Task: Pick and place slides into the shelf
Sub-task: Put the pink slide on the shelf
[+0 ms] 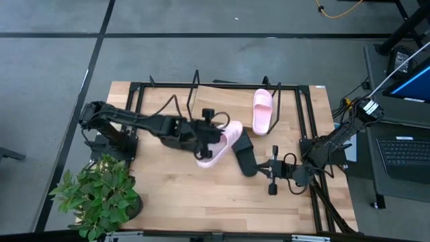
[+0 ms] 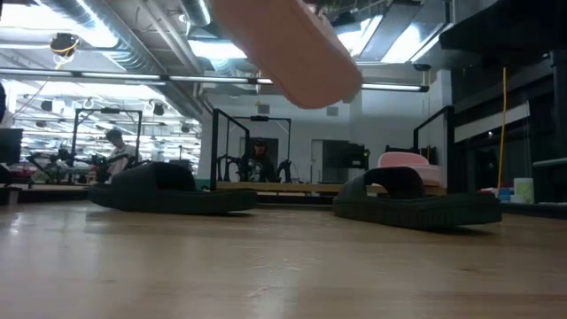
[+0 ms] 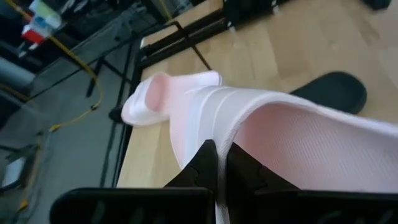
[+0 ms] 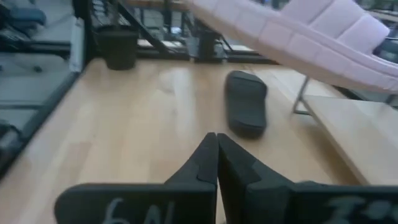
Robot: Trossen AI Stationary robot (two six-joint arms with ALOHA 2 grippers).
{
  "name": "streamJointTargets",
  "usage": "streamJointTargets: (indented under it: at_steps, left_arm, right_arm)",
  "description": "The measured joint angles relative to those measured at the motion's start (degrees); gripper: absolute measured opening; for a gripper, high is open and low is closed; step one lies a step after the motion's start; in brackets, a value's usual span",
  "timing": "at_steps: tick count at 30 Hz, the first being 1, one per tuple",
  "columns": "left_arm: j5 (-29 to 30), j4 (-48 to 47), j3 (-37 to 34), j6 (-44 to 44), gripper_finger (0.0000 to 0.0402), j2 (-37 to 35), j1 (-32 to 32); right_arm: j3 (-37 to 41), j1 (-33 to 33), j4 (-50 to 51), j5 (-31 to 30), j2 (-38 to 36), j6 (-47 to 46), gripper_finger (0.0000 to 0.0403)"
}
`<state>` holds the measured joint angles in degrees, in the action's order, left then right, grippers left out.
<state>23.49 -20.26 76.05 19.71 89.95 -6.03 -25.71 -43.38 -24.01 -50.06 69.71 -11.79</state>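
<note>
Pink slide [image 1: 218, 143] (airborne) in left gripper [image 1: 209, 136]

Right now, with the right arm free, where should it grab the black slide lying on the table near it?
Grip the black slide by its wide strap, coming from above: it lies flat, sole down, clear of the pink slide in the left gripper. The right gripper is shut and must open first.

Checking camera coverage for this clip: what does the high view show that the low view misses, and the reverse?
Only the high view shows both arms, the left gripper shut on a pink slide, the shut right gripper empty, the shelf carrying a second pink slide, and a potted plant. Only the low view shows two black slides and people in the room behind. Both share the held pink slide and the table.
</note>
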Motion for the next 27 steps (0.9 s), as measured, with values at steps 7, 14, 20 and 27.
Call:
streamJointTargets:
  at_steps: [7, 14, 20, 27]
  left_arm:
    - [-6.0, 9.1, 0.0, 4.4, 0.0003, 0.0, 7.2]
    - [-11.4, 15.9, 0.1, 5.2, 0.0003, 4.1, 13.9]
    - [-11.3, 20.0, 0.0, 8.5, 0.0003, 9.1, 16.4]
    - [-2.8, 26.8, 0.0, 10.3, 0.0003, 12.2, 17.0]
  right_arm:
    - [0.0, 0.0, 3.7, -3.8, 0.0, 0.5, 0.0005]
    - [0.0, 0.1, 3.8, -5.0, 0.0, 0.3, 0.0006]
    - [0.0, 0.1, 3.8, -5.0, 0.0, 2.1, 0.0006]
    - [0.0, 1.7, 3.3, -5.4, -0.2, 8.9, 0.0006]
